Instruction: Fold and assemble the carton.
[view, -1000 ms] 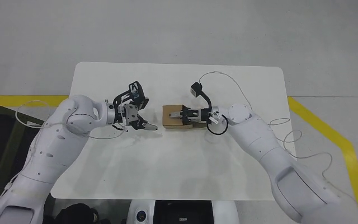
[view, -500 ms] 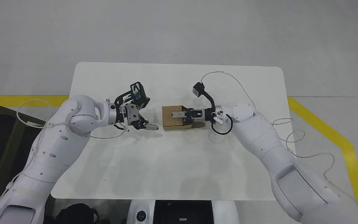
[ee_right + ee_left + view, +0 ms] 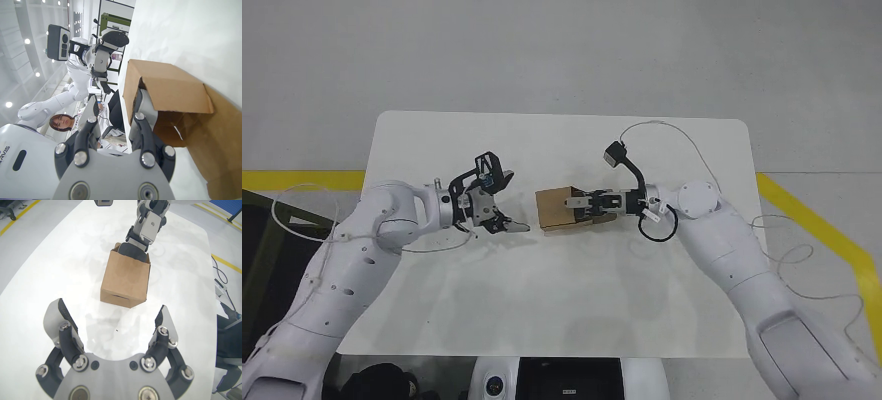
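A brown cardboard carton hangs on its side above the middle of the white table, its open end toward my right gripper. In the right wrist view that gripper is open and straddles the carton's upper wall, one finger inside the opening and one outside. A dark finger pad rests at the carton's far rim. My left gripper hangs open just short of the carton's closed end, nothing between its fingers; from above it sits left of the carton.
A thin white cable loops over the back right of the table. Bare tabletop shows around the carton except on my right gripper's side. Yellow floor tape runs past the table's right edge.
The carton and my right gripper have shifted a little to the right. My left gripper has followed slightly toward the carton and stays open.
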Motion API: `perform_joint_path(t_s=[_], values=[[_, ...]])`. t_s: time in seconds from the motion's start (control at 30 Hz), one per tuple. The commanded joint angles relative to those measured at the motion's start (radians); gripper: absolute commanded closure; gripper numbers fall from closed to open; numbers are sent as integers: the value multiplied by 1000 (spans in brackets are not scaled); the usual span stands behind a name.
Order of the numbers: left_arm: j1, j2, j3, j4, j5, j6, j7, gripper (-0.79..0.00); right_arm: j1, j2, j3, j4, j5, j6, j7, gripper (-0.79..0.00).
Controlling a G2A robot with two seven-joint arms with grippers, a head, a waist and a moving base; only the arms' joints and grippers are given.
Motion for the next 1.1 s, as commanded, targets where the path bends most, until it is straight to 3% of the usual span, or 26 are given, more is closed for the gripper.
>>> perform_joint_path(t_s=[0.0,0.13,0.33,0.67,0.83,0.93,1.03,1.07], values=[[7,-4,10,15,87,-23,98,-785,-22,18,30,-50,-36,27,-5,-323],[5,-14,36,52,188,-50,218,-785,-69,45,71,-135,-86,87,0,-314],[-16,-29,70,91,248,-50,303,-785,-121,57,82,-189,-115,141,-17,-317],[-17,-41,86,87,257,-59,355,-785,-125,62,87,-206,-137,159,-14,-280],[13,-42,88,55,213,-49,320,-785,-145,76,109,-257,-168,186,4,-256],[29,-44,93,33,206,-23,290,-785,-160,88,129,-282,-204,211,3,-157],[32,-50,104,29,196,6,274,-785,-175,99,152,-309,-241,232,-5,0],[31,-52,109,30,194,12,270,-785,-180,103,160,-319,-248,238,-7,0]])
